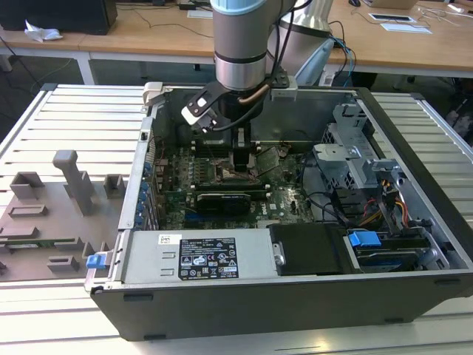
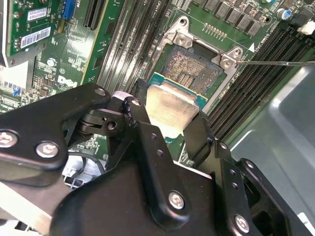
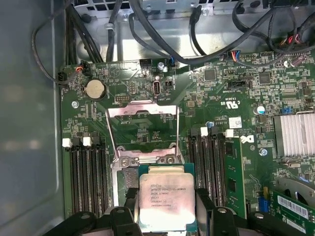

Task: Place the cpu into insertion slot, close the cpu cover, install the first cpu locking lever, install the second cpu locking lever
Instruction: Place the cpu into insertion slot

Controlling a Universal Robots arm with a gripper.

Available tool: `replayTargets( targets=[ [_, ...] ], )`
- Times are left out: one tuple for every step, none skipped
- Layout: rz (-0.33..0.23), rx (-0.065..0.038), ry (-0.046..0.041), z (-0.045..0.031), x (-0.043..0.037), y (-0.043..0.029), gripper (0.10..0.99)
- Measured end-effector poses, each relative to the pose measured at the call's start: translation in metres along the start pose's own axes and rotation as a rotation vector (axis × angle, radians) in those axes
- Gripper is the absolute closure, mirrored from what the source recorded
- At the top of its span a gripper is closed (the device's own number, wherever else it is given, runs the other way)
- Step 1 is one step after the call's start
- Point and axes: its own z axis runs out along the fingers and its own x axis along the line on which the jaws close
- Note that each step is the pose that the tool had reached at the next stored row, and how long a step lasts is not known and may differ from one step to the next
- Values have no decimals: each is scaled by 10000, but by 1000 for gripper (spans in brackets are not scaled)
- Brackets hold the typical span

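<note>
A: Cpu look?
B: Flat sq chip, pale silvery-beige lid w/ print, green rim.
A: Where? Facing?
B: Gripper clamped on two opp. sides, just above insertion slot. Lid up. Square, so no long axis. Cpu cover open.

We're in a robotics lab here: an opened computer tower sits on a slatted metal workbench, cable-strewn desks behind.
</note>
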Motion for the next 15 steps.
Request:
replayTargets(
  targets=[
    [0, 0, 0, 7, 0, -3, 545],
    [0, 0, 0, 13, -1, -6, 545],
    [0, 0, -1, 18, -1, -8, 545],
    [0, 0, -1, 22, -1, -10, 545],
    [0, 0, -1, 27, -1, -13, 545],
    [-1, 0, 0, 31, -1, -14, 545],
    [-1, 0, 0, 35, -1, -15, 545],
    [0, 0, 0, 39, -2, -16, 545],
    [0, 0, -1, 43, -2, -18, 545],
    [0, 0, -1, 50, -2, -21, 545],
    [-1, 0, -1, 56, -2, -23, 545],
    [0, 0, -1, 62, -3, -25, 545],
    [0, 0, 0, 65, -3, -26, 545],
    [0, 0, -1, 68, -3, -27, 545],
    [0, 0, 0, 73, -3, -29, 545]
  ],
)
